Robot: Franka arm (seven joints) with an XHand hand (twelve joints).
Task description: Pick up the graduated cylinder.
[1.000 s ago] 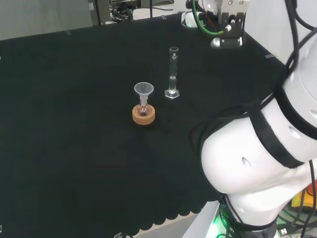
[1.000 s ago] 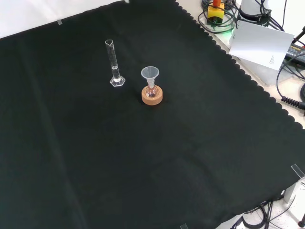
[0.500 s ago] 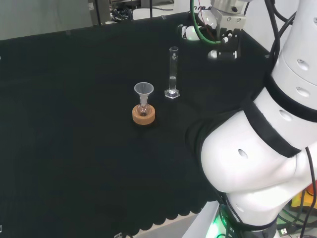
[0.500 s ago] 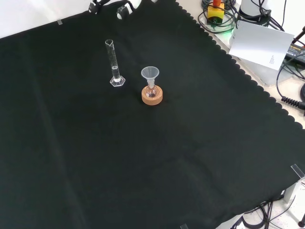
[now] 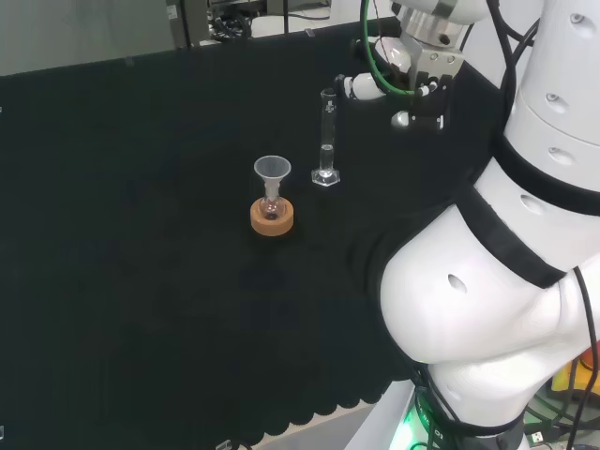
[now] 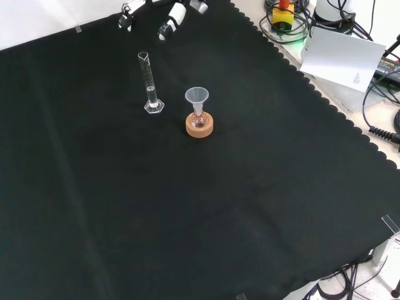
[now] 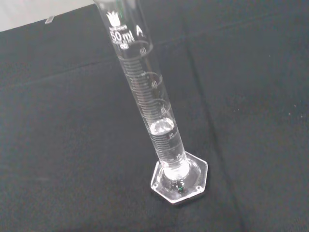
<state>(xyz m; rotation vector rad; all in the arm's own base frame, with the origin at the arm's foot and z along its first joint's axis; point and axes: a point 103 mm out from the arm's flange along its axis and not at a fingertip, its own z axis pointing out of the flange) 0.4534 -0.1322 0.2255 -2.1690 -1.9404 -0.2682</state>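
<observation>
While the tall, clear glass graduated cylinder [image 5: 326, 138] stands upright on its hexagonal foot on the black cloth of the table [image 5: 141, 234], the black and white hand [image 5: 405, 73] hangs above the cloth to the cylinder's right in the head view, near its upper part but apart from it, holding nothing. In the front view the hand [image 6: 170, 14] comes in at the top edge, farther off than the cylinder [image 6: 149, 82], and its white-tipped fingers [image 6: 167, 25] point down toward the cloth, spread and fairly straight, so the hand is open and closed round nothing. The wrist view looks down along the cylinder [image 7: 153, 116] from close by: the tube carries printed graduation marks, a clear liquid fills its lowest part, and the foot rests flat on the cloth. Just beside the cylinder, to its left in the head view and to its right in the front view, a small clear glass flask [image 5: 272, 205] sits in a round cork ring stand [image 5: 272, 218], and a clear funnel [image 5: 272, 171] stands in the flask's neck with its wide mouth upward. Cylinder and stand are near each other but not touching. In the front view a white sheet of paper [image 6: 344, 57] lies off the scalloped edge of the cloth at the upper right, among dark cables [image 6: 382, 128].
</observation>
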